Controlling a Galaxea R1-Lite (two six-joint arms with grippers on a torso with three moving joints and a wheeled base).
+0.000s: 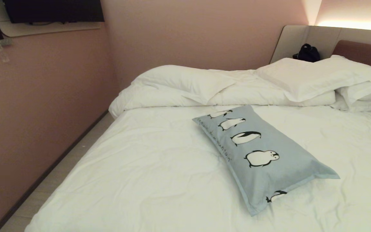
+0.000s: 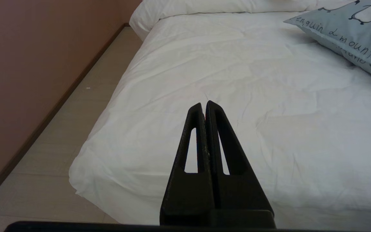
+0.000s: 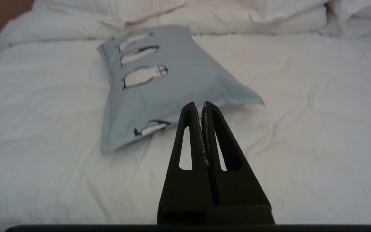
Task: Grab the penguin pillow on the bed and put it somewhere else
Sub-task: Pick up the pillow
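The penguin pillow (image 1: 262,154) lies flat on the bed (image 1: 147,174), right of centre, near the rumpled duvet (image 1: 185,87). The right gripper (image 3: 204,104) hangs near the pillow's near edge, fingers pressed together and empty; the left gripper (image 2: 204,104), likewise closed, hangs over bare sheet

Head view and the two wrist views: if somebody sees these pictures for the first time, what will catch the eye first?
First comes the penguin pillow, light blue-grey, lying at a slant in the middle of the white bed. Behind it the rumpled duvet and the white pillows are heaped near the headboard. In the wrist views each black gripper is shut and empty: the right gripper points at the pillow's near edge, the left gripper hangs over bare sheet.
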